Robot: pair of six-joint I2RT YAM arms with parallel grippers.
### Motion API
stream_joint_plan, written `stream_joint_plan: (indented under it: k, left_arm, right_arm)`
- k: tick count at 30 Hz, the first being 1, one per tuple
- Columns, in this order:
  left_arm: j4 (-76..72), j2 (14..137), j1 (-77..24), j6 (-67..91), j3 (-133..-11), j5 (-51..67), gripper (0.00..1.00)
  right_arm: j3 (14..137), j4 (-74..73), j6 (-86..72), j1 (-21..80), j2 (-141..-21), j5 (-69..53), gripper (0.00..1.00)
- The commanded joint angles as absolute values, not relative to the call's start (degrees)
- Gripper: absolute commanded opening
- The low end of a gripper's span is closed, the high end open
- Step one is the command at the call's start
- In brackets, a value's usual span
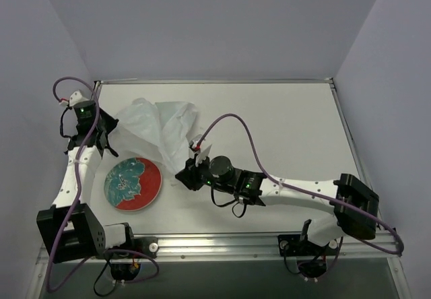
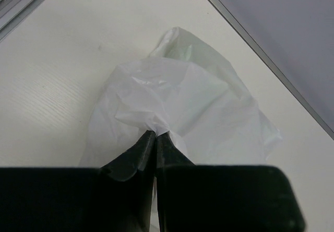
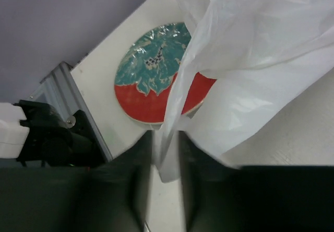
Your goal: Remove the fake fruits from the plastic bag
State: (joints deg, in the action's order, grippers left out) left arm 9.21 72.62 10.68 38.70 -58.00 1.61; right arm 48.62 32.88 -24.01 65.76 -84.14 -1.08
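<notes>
The white translucent plastic bag [image 1: 156,125] lies crumpled at the back left of the table. My left gripper [image 1: 106,141] is at its left edge. In the left wrist view the gripper [image 2: 155,134] is shut on a gathered fold of the bag [image 2: 182,101]. My right gripper [image 1: 184,176] is at the bag's near right corner. In the right wrist view the gripper [image 3: 166,138] stands with a gap between its fingers. A loose strip of the bag [image 3: 245,59] hangs in that gap, not squeezed. The fake fruits are hidden; none shows in any view.
A round red-rimmed plate [image 1: 133,184] with a teal pattern lies just in front of the bag, between the two grippers; it also shows in the right wrist view [image 3: 151,80], partly behind the film. The left arm's base [image 1: 71,231] stands near the plate.
</notes>
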Motion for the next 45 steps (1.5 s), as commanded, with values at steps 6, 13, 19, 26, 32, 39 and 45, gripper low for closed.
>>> stream_joint_plan:
  k: [6, 13, 19, 26, 32, 39, 45]
  left_arm:
    - [7.03, 66.71, 10.9, 43.07, -53.0, 7.64, 0.02]
    - [6.95, 66.18, 10.81, 43.85, -53.88, 10.98, 0.02]
    - [6.06, 64.6, 10.72, 44.47, -53.61, 12.57, 0.02]
    - [3.78, 63.98, 10.81, 45.44, -52.3, 14.41, 0.02]
    - [2.46, 64.78, 10.99, 46.41, -51.5, 16.17, 0.02]
    - [2.81, 64.6, 11.07, 46.05, -51.86, 15.38, 0.02]
    - [2.81, 64.69, 11.07, 45.97, -51.77, 15.38, 0.02]
  right_arm:
    - [55.46, 23.11, -23.38, 53.31, -77.79, 0.2, 0.92]
    - [62.03, 27.77, -31.54, 39.3, -89.44, -0.02, 0.92]
    - [75.22, 35.85, -47.35, 34.46, -109.4, 6.24, 0.92]
    - [89.1, 37.09, -60.46, 32.43, -127.93, 5.9, 0.93]
    - [100.44, 36.3, -65.03, 32.69, -138.24, -2.17, 0.9]
    - [103.98, 42.17, -68.37, 33.66, -144.31, -8.26, 0.74]
    - [104.68, 45.96, -69.01, 33.05, -145.9, -11.78, 0.08]
